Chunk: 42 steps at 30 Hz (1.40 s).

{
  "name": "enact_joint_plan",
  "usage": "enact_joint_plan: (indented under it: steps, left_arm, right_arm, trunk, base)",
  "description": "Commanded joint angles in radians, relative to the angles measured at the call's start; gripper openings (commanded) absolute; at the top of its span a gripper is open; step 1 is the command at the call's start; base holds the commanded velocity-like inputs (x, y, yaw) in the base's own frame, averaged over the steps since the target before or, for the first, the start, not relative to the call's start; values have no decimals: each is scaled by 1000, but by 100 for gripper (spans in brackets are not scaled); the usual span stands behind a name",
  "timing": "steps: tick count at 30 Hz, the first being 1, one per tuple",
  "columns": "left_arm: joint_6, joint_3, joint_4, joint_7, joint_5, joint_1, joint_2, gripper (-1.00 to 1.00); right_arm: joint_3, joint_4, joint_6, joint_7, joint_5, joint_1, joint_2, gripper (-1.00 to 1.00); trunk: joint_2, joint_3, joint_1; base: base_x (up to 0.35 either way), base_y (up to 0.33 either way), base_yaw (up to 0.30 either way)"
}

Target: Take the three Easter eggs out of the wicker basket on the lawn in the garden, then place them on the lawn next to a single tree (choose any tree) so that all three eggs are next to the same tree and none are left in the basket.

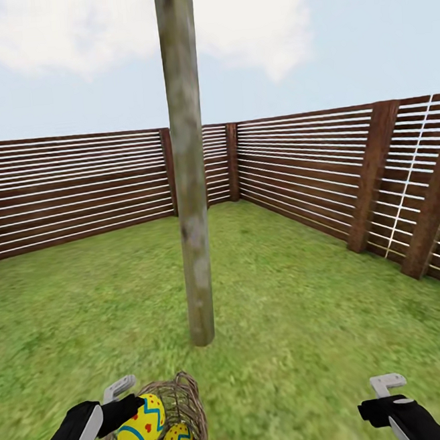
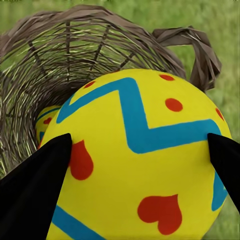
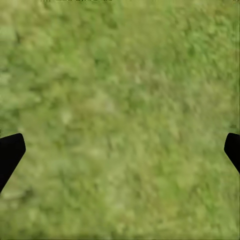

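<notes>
My left fingers (image 2: 35, 175) hold one egg (image 2: 142, 165) above the wicker basket (image 2: 50, 55); my right fingers (image 3: 10, 155) stand wide over the lawn (image 3: 120, 100).

A brown horizontal-slat fence (image 1: 69, 187) was seen along the far side, meeting a second run at a far corner post (image 1: 232, 161) and continuing down the right with thick, leaning posts (image 1: 371, 173). Pale blue sky with white cloud (image 1: 61, 33) was shown above. Even daylight was cast throughout.
</notes>
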Motion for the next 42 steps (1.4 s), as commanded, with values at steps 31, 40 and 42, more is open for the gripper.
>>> enact_joint_plan:
  steps: [31, 40, 42]
  left_arm:
    - [5, 5, -2, -6, 1, -1, 1, -100]
    - [5, 4, -1, -6, 1, -1, -2, -100]
    - [5, 5, -1, -7, 1, -1, -4, -100]
  right_arm:
    - [6, -1, 5, -4, -7, -1, 0, 100]
    - [6, -1, 5, -4, -7, 0, 0, 100]
    - [6, 11, 4, -4, -6, -1, 0, 100]
  trunk:
    - [189, 84, -104]
    - [189, 84, -104]
    - [189, 84, -104]
  base:
    - [0, 3, 0]
    - [0, 309, 0]
    - [-66, 337, 0]
